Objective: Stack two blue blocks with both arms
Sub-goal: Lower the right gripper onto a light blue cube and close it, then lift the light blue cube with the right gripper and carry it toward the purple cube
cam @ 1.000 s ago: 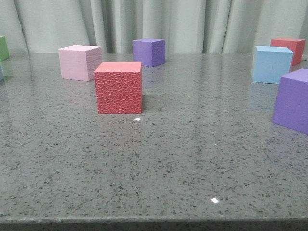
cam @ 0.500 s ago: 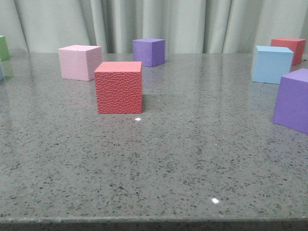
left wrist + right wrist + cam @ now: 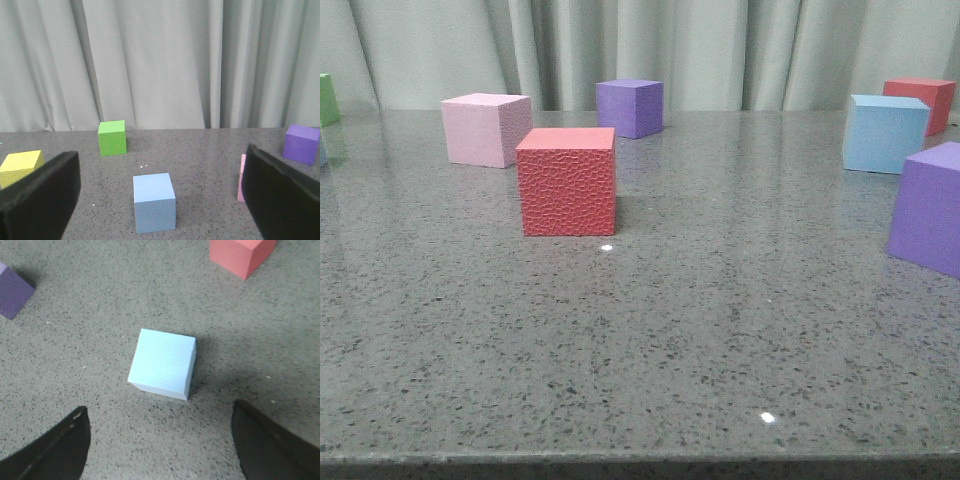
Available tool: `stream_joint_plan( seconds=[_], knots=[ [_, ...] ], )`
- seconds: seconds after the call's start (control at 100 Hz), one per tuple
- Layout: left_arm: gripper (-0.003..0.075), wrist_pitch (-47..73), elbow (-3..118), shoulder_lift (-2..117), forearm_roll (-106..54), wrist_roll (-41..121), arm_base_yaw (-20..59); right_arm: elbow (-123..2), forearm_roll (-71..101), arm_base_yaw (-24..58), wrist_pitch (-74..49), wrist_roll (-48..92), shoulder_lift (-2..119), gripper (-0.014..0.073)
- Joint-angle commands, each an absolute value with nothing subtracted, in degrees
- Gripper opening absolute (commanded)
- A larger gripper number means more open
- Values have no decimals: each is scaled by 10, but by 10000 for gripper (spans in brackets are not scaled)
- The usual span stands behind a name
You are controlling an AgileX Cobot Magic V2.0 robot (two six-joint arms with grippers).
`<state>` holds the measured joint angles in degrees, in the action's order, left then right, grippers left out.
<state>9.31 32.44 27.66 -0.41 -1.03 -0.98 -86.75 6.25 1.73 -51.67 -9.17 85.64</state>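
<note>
Soft, even light fills all views, and two small glints spot the polished surface (image 3: 650, 340) in the front view. Cubes cast faint, short shadows. Focus is fairly sharp, with slight grain.

The front view was taken low, near the surface (image 3: 650, 330) edge, looking forward toward a grey curtain (image 3: 720, 50). The left wrist view looked almost level across the surface toward the same curtain, close to a blue block (image 3: 154, 202). The right wrist view looked steeply down, close above the other blue block (image 3: 163, 363), which the front view also showed at far right (image 3: 884, 133).
</note>
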Motion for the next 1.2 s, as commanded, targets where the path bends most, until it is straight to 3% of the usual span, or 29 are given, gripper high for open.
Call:
stream_joint_plan(
  seconds=[0.0, 0.59, 1.19],
  knots=[
    [620, 42, 345, 283, -10, -12, -8, -915, 69, 24, -506, -100, 870, 580],
    [620, 42, 345, 283, -10, -12, -8, -1122, 46, 26, -634, -180, 1076, 580],
    [620, 42, 345, 283, -10, -12, -8, -1135, 45, 26, -667, -193, 1148, 580]
  ],
)
